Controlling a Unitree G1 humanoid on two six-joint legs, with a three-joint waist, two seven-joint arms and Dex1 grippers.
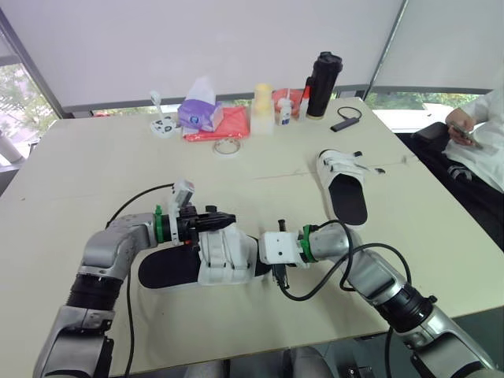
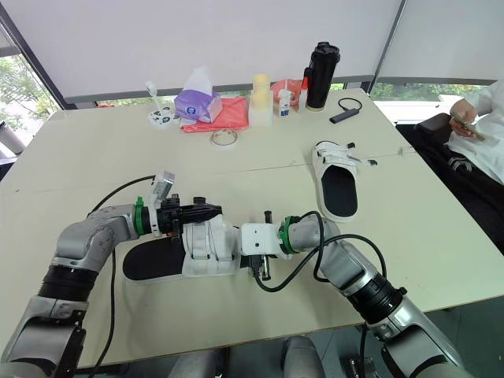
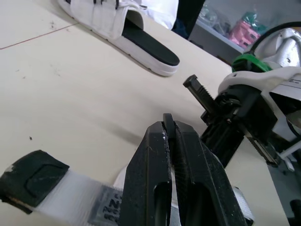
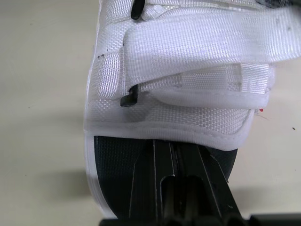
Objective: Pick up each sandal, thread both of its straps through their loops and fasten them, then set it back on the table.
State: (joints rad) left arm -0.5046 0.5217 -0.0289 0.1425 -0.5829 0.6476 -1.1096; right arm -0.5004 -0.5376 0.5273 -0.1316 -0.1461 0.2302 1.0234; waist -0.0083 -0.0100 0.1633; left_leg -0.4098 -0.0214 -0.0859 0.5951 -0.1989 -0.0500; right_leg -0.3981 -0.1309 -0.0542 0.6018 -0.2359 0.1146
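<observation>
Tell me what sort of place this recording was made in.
Most likely an office or meeting room: a large pale table, roller blinds over the windows behind it, and a person seated at the right with a phone. The tissue box and black tumbler suggest everyday office clutter.

I log on the desk (image 2: 94, 157):
- Near sandal (image 2: 169, 258), flat. The left end effector (image 2: 211, 211) is pinched over its straps and the right end effector (image 2: 239, 242) is at its toe end.
- Far sandal (image 2: 339, 187), well apart.
- Tissue box (image 2: 197, 102), tape roll (image 2: 224, 138) and bottle (image 2: 321, 75) at the back.
</observation>
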